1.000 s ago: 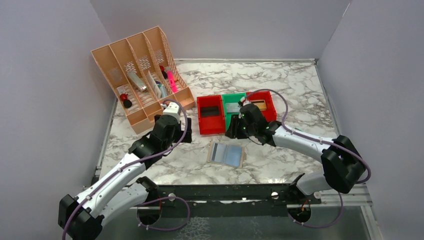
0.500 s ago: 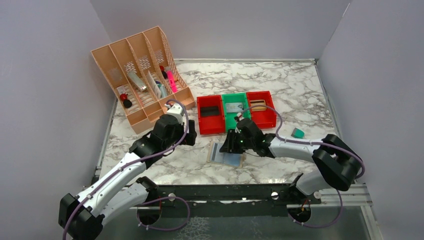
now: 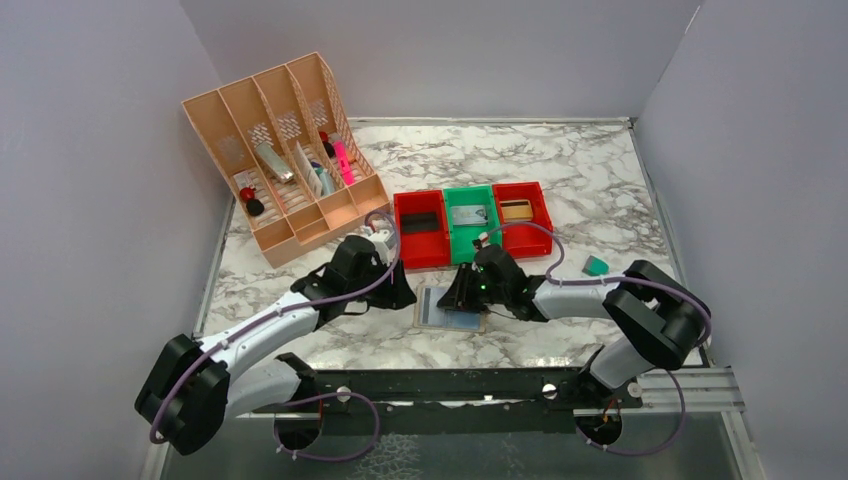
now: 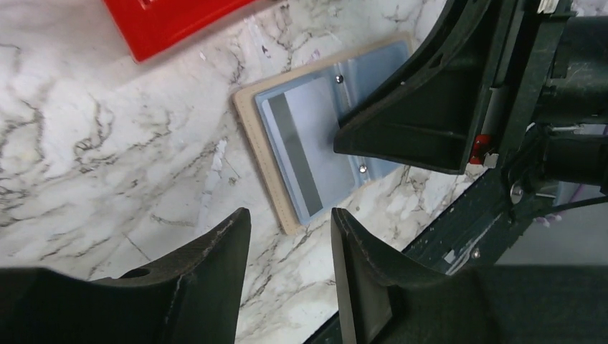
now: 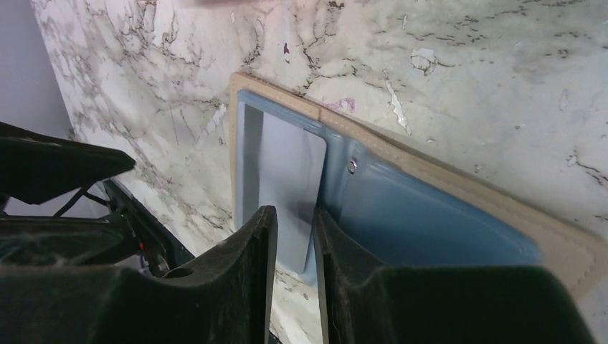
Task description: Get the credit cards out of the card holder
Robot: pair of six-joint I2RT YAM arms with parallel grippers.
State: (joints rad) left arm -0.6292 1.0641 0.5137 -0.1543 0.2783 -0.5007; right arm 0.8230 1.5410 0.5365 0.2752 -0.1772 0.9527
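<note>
Peach desk rack (image 3: 224, 150) stands far back-left, well behind the left gripper (image 3: 405, 296). Left gripper: fingers spread, nothing between them, low over the marble table (image 3: 600, 170). In its wrist cam the left gripper (image 4: 288, 218) points at the card holder (image 4: 337, 115). The tan edge sits just beyond the fingertips, no contact visible.

Card holder (image 3: 445, 318) lies opened flat, inside up, between the two grippers. Tan border, blue-grey panels, small metal snaps showing. A pale card (image 4: 319, 154) with a dark stripe sits in the panel nearest the left gripper.

Right gripper (image 3: 462, 292) is down over the panel on its own side, tips reaching toward the middle fold. In its wrist cam the right gripper (image 5: 294, 215) has its fingers close together. Only a thin slit between them, nothing pinched in it. The card (image 5: 283, 172) shows just ahead of the tips and through the slit. Can't tell whether the tips touch the card or the card holder (image 5: 430, 222).

Behind the right gripper, three bins stand in a row, side by side: red bin (image 3: 422, 258), green bin (image 3: 480, 192), second red bin (image 3: 530, 243). Each has a flat card-sized piece inside. A red bin corner (image 4: 165, 21) also shows up-left in the left wrist cam. Small teal block (image 3: 596, 265) lies on the right gripper's outer side, near its forearm, apart from the bins.
</note>
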